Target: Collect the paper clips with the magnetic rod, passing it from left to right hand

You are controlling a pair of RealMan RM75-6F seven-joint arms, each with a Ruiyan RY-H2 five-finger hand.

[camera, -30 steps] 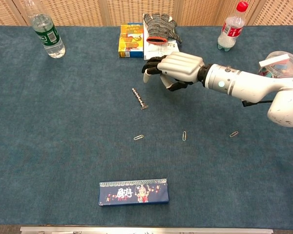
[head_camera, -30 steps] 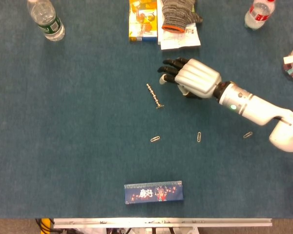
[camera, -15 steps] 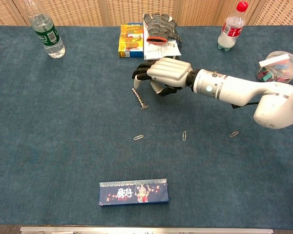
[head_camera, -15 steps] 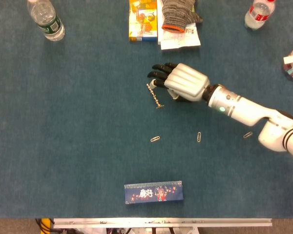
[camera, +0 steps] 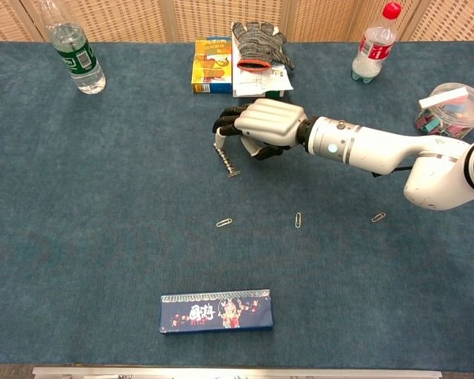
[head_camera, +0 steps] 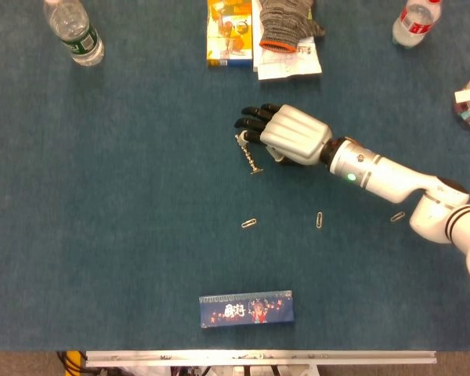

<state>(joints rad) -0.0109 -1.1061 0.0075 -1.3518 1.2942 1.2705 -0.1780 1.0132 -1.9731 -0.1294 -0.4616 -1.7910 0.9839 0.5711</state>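
Note:
The magnetic rod (head_camera: 248,154) (camera: 225,161) lies on the blue cloth, a thin beaded metal stick with a small foot at its near end. My right hand (head_camera: 287,135) (camera: 262,125) is just right of it, palm down, its dark fingertips (head_camera: 245,126) spread at the rod's far end and holding nothing. Whether they touch the rod is unclear. Three paper clips lie nearer the front: one (head_camera: 249,223) (camera: 224,223) below the rod, one (head_camera: 319,220) (camera: 298,219) in the middle, one (head_camera: 397,217) (camera: 378,216) in front of my right forearm. My left hand shows in neither view.
A blue printed box (head_camera: 246,308) (camera: 216,311) lies near the front edge. At the back stand a yellow carton (head_camera: 229,33), a knit glove (head_camera: 288,21) on paper, and two bottles (head_camera: 74,31) (head_camera: 414,21). A clear tub (camera: 450,106) sits far right.
My right hand has travelled left and slightly down over the table, from right of the rod until its fingertips are at the rod's far end. The rod and clips have not moved.

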